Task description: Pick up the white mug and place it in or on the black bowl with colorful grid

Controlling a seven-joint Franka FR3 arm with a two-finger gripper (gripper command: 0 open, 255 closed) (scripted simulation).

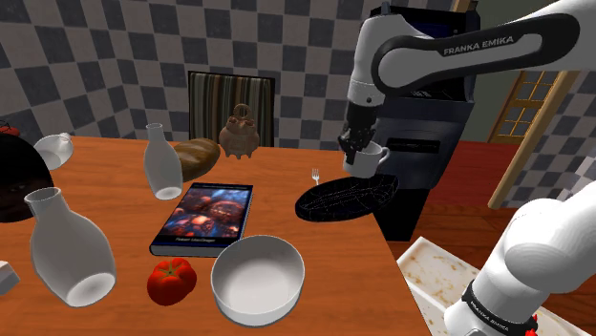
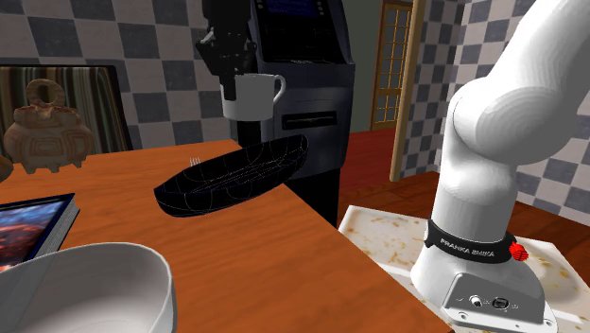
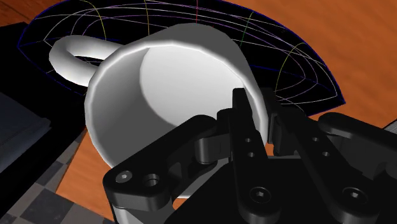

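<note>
Here's the broad orange-brown wooden table [image 1: 282, 186], and over its far corner on the shoulder view's right reaches the white Franka arm [image 1: 449, 48]. Behind that corner stands a tall black cabinet-like machine [image 1: 430, 143].

Next in size is the wide, shallow black bowl with thin coloured grid lines [image 1: 346, 198]. It sits right at the table's edge on the shoulder view's right. In the second exterior view it is tilted [image 2: 236, 175], with one end raised and reaching past the edge.

Nearer the front edge sits a plain white round bowl [image 1: 258, 279]. Just beside it lies a flat book with a dark picture cover [image 1: 203, 218].

Now the plain white mug with a loop handle [image 1: 368, 157]. It's off the table, upright, hanging in the air directly above the black bowl and clear of it [image 2: 251, 95], handle toward the second exterior view's right.

And the all-black pincer [image 1: 358, 143] comes down from above [image 2: 227, 71]. In the wrist view it is pinching the mug's wall [image 3: 254, 102], one finger inside the rim, one outside. The mug's open mouth [image 3: 172, 70] faces the camera, the gridded bowl [image 3: 305, 70] beneath.

Smallest: a little fork [image 1: 314, 175] on the table beside the black bowl.
</note>
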